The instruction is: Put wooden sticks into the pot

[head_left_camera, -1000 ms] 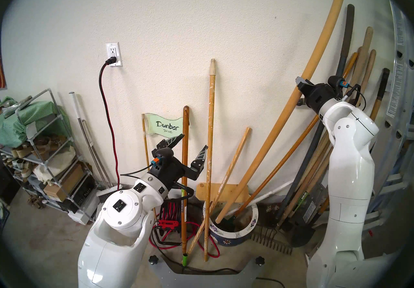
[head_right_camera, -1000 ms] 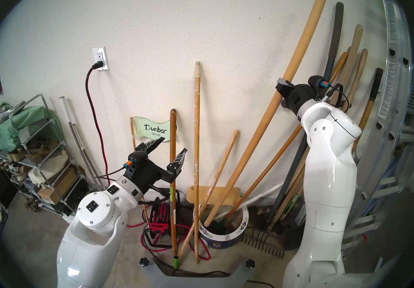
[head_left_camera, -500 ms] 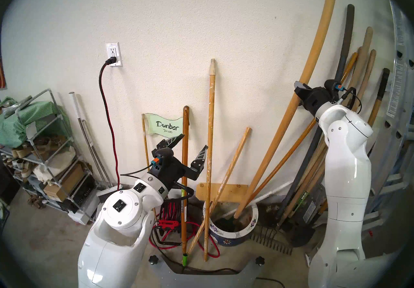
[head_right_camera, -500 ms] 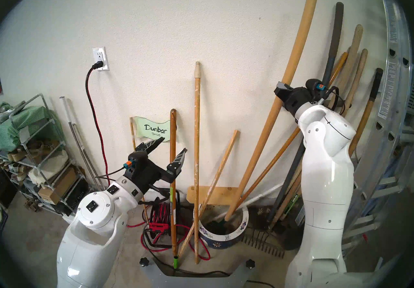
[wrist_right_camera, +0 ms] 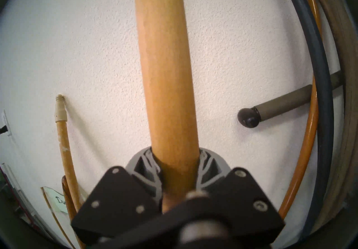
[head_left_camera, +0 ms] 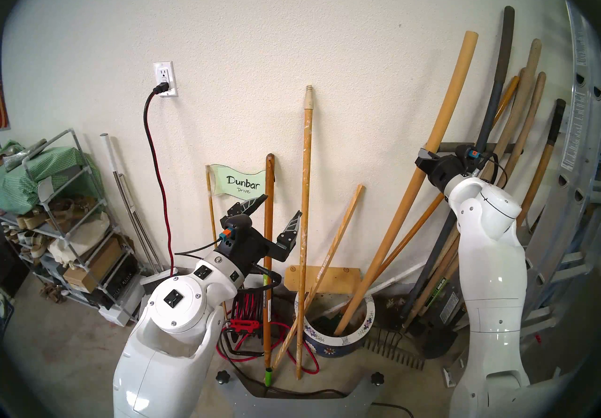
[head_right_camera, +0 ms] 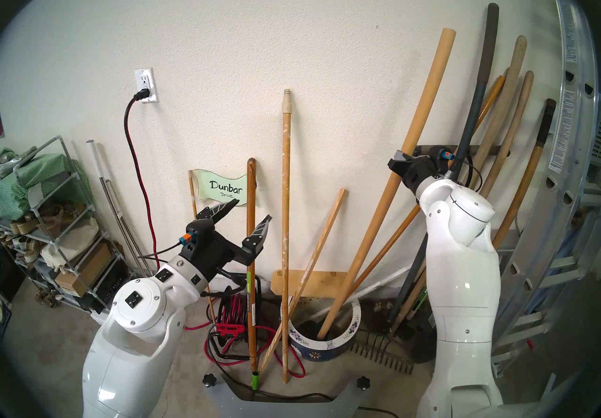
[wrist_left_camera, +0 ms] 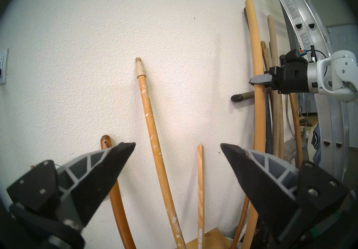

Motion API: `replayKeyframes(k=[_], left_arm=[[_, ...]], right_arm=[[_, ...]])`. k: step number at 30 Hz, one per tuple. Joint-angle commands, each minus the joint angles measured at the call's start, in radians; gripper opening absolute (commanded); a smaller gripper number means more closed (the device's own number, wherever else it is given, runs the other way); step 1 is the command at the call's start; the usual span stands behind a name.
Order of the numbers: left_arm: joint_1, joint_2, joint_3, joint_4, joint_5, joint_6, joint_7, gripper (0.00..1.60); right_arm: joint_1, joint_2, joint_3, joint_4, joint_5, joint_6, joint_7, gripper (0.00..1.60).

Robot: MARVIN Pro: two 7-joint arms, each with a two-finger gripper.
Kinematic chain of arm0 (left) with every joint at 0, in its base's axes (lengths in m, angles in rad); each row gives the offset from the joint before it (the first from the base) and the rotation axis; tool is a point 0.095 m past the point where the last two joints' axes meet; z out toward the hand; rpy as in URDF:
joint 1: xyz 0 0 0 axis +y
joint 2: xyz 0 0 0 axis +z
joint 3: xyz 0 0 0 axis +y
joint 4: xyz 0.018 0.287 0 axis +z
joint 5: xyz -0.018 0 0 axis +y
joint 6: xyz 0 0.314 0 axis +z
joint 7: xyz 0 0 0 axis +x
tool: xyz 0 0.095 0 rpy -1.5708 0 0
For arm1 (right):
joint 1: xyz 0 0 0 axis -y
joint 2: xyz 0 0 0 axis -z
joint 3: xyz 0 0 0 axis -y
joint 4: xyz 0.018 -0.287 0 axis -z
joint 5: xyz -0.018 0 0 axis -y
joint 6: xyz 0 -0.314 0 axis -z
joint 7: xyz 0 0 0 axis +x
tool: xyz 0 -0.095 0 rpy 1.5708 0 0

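At right of the head view, a thick pole [head_left_camera: 411, 193] is gripped by the right tool [head_left_camera: 424, 158], its lower end inside the pot [head_left_camera: 338, 342] at lower centre. The left tool [head_left_camera: 278, 212] is held open and empty near the speckled pole [head_left_camera: 304, 180], which is stood outside the pot.

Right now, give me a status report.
Right hand shut on thick pole, its foot inside pot. Left hand open, empty. Slat outside pot.

At six o'clock stands the pot [head_left_camera: 328, 347], dark blue with white flowers and a floral white rim, holding a plain yellow-tan stick [head_left_camera: 406, 199]; at nine o'clock of it leans a paint-speckled pole [head_left_camera: 305, 180], cream-tipped.
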Motion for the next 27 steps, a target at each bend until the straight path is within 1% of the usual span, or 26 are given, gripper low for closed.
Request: replayKeyframes(k=[1, 7, 8, 10, 13, 16, 21, 22, 23, 26, 27], left_arm=[[0.000, 0.000, 0.000, 0.000, 0.000, 0.000, 0.000, 1.60], [0.000, 0.000, 0.000, 0.000, 0.000, 0.000, 0.000, 1.60], [0.000, 0.000, 0.000, 0.000, 0.000, 0.000, 0.000, 1.60], [0.000, 0.000, 0.000, 0.000, 0.000, 0.000, 0.000, 1.60], [0.000, 0.000, 0.000, 0.000, 0.000, 0.000, 0.000, 1.60], [0.000, 0.000, 0.000, 0.000, 0.000, 0.000, 0.000, 1.60], [0.000, 0.000, 0.000, 0.000, 0.000, 0.000, 0.000, 1.60], [0.000, 0.000, 0.000, 0.000, 0.000, 0.000, 0.000, 1.60], [0.000, 0.000, 0.000, 0.000, 0.000, 0.000, 0.000, 1.60], [0.000, 0.000, 0.000, 0.000, 0.000, 0.000, 0.000, 1.60], [0.000, 0.000, 0.000, 0.000, 0.000, 0.000, 0.000, 1.60]], right_arm=[[-0.003, 0.008, -0.007, 0.029, -0.036, -0.058, -0.006, 0.00], [0.011, 0.006, -0.014, 0.102, -0.063, -0.094, -0.008, 0.00], [0.011, 0.006, -0.014, 0.102, -0.063, -0.094, -0.008, 0.00], [0.030, 0.000, -0.026, 0.138, -0.075, -0.112, -0.012, 0.00], [0.040, -0.003, -0.039, 0.160, -0.089, -0.129, -0.018, 0.00], [0.064, -0.013, -0.065, 0.205, -0.109, -0.152, -0.029, 0.00], [0.111, -0.029, -0.089, 0.285, -0.123, -0.173, -0.042, 0.00], [0.121, -0.032, -0.093, 0.304, -0.124, -0.176, -0.044, 0.00], [0.137, -0.050, -0.082, 0.322, -0.102, -0.156, -0.048, 0.00], [0.155, -0.051, -0.095, 0.353, -0.110, -0.166, -0.051, 0.00], [0.176, -0.056, -0.106, 0.387, -0.120, -0.175, -0.057, 0.00]])
